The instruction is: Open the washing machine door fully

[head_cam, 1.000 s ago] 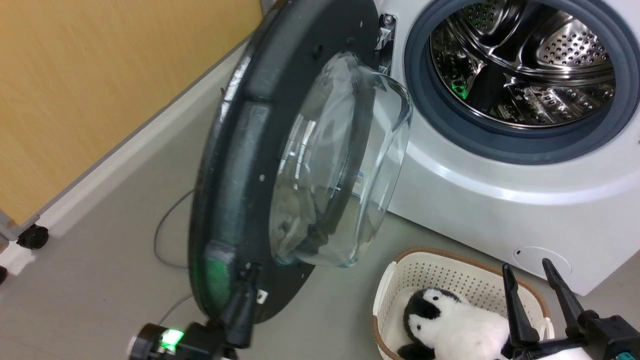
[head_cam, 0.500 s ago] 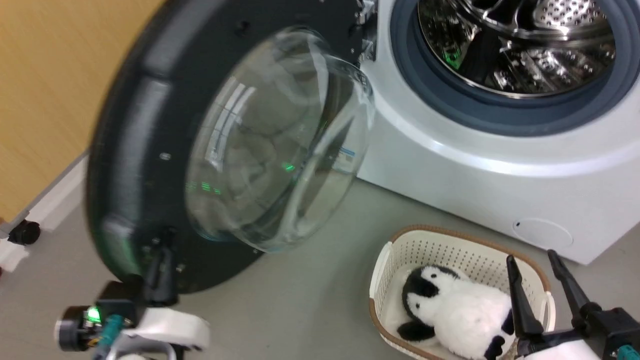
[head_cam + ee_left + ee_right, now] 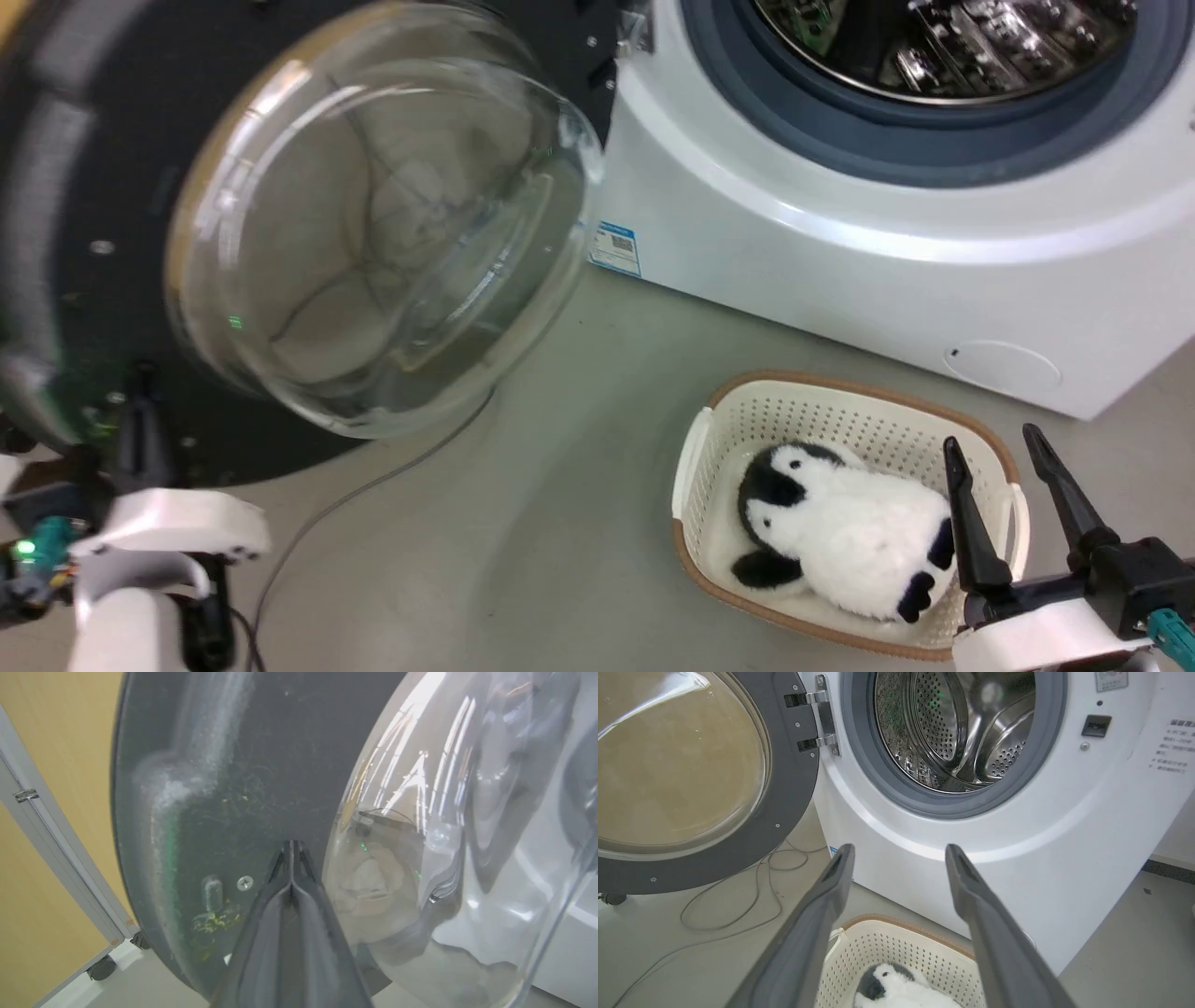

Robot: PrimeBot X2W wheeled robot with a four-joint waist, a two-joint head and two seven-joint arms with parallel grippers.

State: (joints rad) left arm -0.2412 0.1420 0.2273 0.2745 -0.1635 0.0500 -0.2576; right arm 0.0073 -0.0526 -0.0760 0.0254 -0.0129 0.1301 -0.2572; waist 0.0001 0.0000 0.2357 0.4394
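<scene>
The washing machine door (image 3: pixel 84 196), a black disc with a clear glass bowl (image 3: pixel 373 215), stands swung out to the left of the white washing machine (image 3: pixel 840 243), hanging on its metal hinge (image 3: pixel 822 718). The steel drum (image 3: pixel 957 723) lies exposed inside the grey gasket (image 3: pixel 896 140). My left gripper (image 3: pixel 140 378) is shut, its tip (image 3: pixel 290 845) against the door's dark inner face (image 3: pixel 224 765) beside the bowl, with nothing between the fingers. My right gripper (image 3: pixel 1013 448) hangs open over the basket, apart from the machine, and its fingers (image 3: pixel 822 896) frame the machine's front.
On the floor before the machine sits a cream basket (image 3: pixel 719 439) holding a plush penguin (image 3: pixel 840 532). A grey cable (image 3: pixel 373 485) trails across the floor under the door. Left of the door, a yellow panel (image 3: pixel 42 858) stands in a grey frame on castors (image 3: pixel 100 968).
The door has swung wider to the left, from nearly edge-on to showing its inner face, with my shut left gripper moving along against it. The head camera has shifted too. The right gripper stays open.
</scene>
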